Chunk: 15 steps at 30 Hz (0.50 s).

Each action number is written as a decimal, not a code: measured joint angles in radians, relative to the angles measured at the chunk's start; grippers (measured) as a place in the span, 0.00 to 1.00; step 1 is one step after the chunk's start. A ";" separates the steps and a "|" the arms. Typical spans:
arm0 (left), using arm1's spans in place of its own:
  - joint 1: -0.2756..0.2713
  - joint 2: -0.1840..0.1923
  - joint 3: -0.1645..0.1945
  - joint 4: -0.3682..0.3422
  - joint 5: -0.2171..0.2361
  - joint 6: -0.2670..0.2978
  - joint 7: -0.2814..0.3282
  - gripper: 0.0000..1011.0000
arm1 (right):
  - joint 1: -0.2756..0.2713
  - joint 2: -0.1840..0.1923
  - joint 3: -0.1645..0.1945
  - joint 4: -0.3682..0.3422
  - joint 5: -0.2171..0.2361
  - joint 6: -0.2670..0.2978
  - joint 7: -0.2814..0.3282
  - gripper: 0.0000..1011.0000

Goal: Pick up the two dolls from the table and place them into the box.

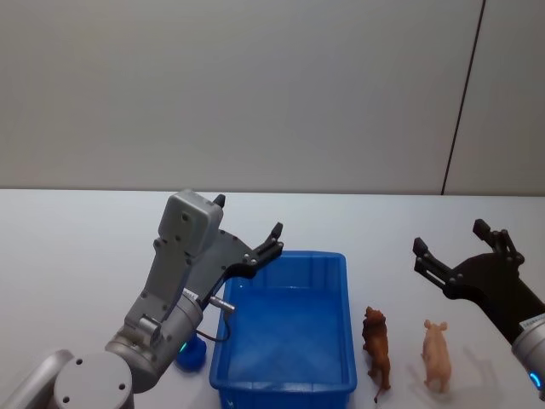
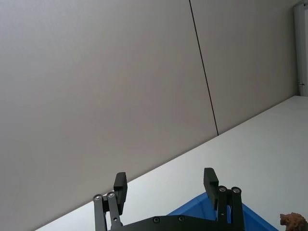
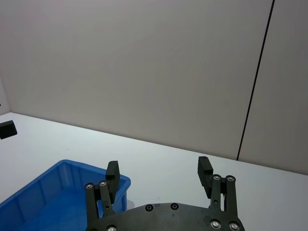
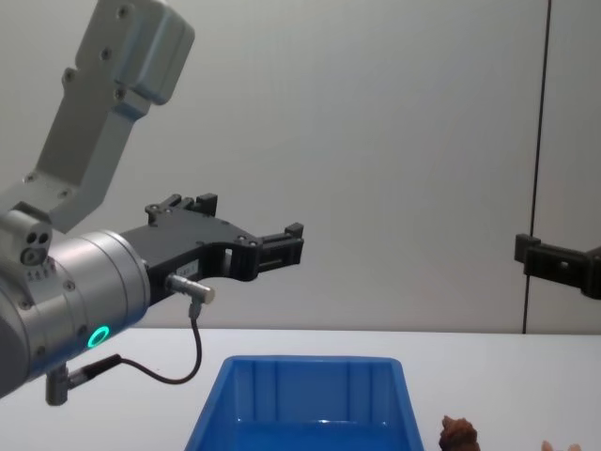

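Brown doll (image 1: pixel 376 345) and pink doll (image 1: pixel 437 354) stand on the tabletop (image 1: pixel 85 247) just right of the box (image 1: pixel 345 290). The right pincer (image 1: pixel 451 237) hangs open, raised right of the box, and the left pincer (image 1: pixel 248 216) hangs open over its left rim. With the dolls so close together, wide jaws could topple the neighbour.

setting: a lab-like test room around me, with a plain white table (image 1: pixel 77 256) and bare grey panelled wall (image 1: pixel 255 94).
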<state>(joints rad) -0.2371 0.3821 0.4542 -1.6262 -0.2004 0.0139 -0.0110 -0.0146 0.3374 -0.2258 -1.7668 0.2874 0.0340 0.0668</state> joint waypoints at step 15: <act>0.000 0.000 0.000 0.000 0.000 0.000 0.000 0.99 | -0.007 -0.009 -0.005 -0.007 -0.010 0.020 -0.030 0.99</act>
<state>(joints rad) -0.2371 0.3821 0.4542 -1.6262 -0.2004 0.0138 -0.0109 -0.0220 0.3284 -0.2305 -1.7739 0.2776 0.0543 0.0363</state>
